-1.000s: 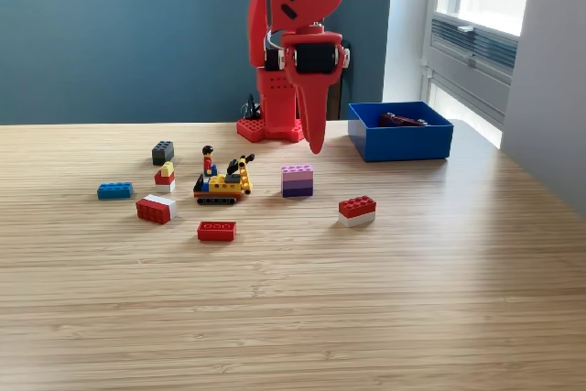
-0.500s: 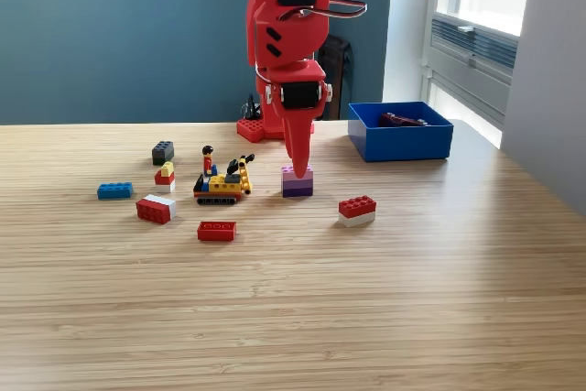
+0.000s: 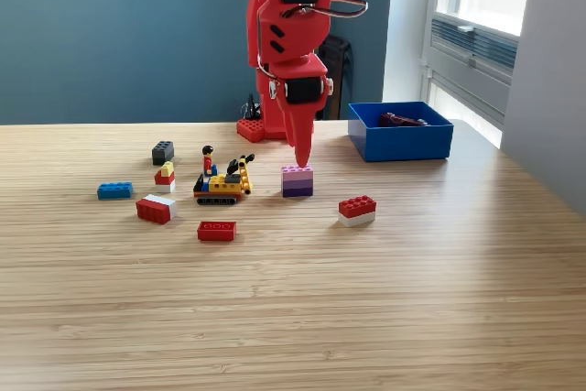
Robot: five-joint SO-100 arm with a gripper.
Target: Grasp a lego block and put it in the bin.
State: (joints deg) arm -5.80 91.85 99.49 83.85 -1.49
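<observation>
Starting at the exterior view's left, a blue block (image 3: 114,190) lies flat on the wooden bench (image 3: 293,299). Just beside it toward the right sits a red-and-white block (image 3: 155,209), with a small red, white and yellow stack (image 3: 165,176) behind it and a dark grey block (image 3: 163,152) farther back. Nearer the camera lies a flat red block (image 3: 217,231). Next comes a yellow tracked toy vehicle (image 3: 222,187) with a small figure (image 3: 209,159) standing on its left end.

Near the middle stands the pink-and-purple stacked block (image 3: 297,180). The red arm (image 3: 284,34) reaches down from above, and its gripper (image 3: 300,160) points straight down with the tip at or just over the top of that stack; from this angle I cannot tell whether the jaws are parted or closed, nor whether they touch the block.

Farther right and nearer the camera, a red-on-white block (image 3: 357,211) rests well apart from the stack. At the far right, toward the back of the bench near the window, sits the bin (image 3: 400,142), with a dark reddish item (image 3: 401,120) inside it.
</observation>
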